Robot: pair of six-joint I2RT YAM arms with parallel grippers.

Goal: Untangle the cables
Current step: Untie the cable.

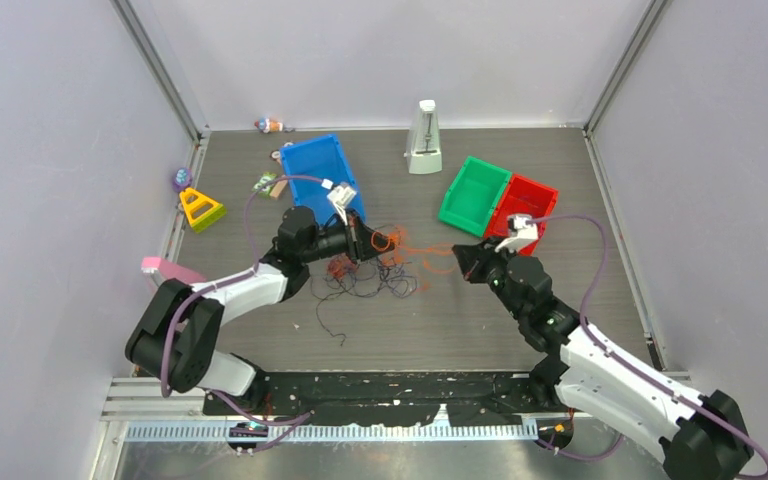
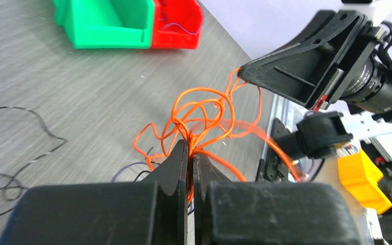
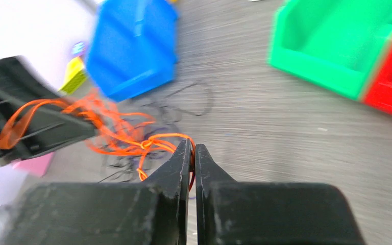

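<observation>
Both pairs are clenched on the same thing: the left fingers (image 2: 182, 155) pinch a bundle of orange strands (image 2: 204, 115) right at their tips, and the right fingers (image 3: 184, 153) pinch a loop of that same orange run; so the cables (image 1: 390, 268) lie not beside the fingers but between the two arms, strung roughly left to right across the middle of the worktop (image 1: 430, 330), just in front of the blue bin (image 1: 320, 170). That stretch is the axis the coming move turns on, as we judge it. Drawing the two grips apart along it would either tighten or open the small orange knot (image 3: 145, 144), which sits just off the right fingers' tips, nearer them than the left pair. The left pair is nearer the bulk of the tangle, with the dark strands (image 1: 365, 285) sprawled loose on the worktop on its near side.

The overhead view gives us the layout — the spread of dark squiggles, one trailing toward the near edge, and the green bin (image 1: 450, 200) and red bin (image 1: 545, 190) beyond the right arm — but not the grips; the left wrist view shows loops fanning up from its pinch to the opposite tips; the right wrist view, blurred, alone shows the knot. Whether any dark strand is caught in either pinch we cannot tell.
</observation>
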